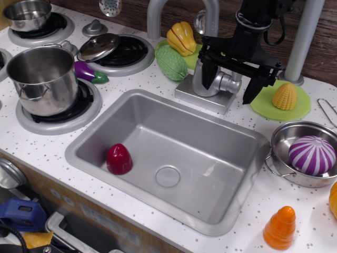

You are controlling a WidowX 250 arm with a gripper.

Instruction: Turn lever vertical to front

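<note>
The tap's cylindrical body [201, 79] stands on a silver base plate [202, 97] behind the sink. The silver-grey lever [227, 84] sticks out from the body's right side, roughly level; only its rounded stub end shows clearly. My black gripper [230, 80] comes down from above and is open. Its left finger [207, 74] is in front of the tap body and its right finger [252, 89] is to the right of the lever, so the lever lies between them. I cannot tell whether either finger touches it.
The arched spout [181, 10] rises behind. The sink [131, 105] holds a red toy [119, 158]. A green plate with corn [285, 97] and a grey pole [305, 37] are right of the gripper. Green and yellow vegetables [176, 50] lie to the left.
</note>
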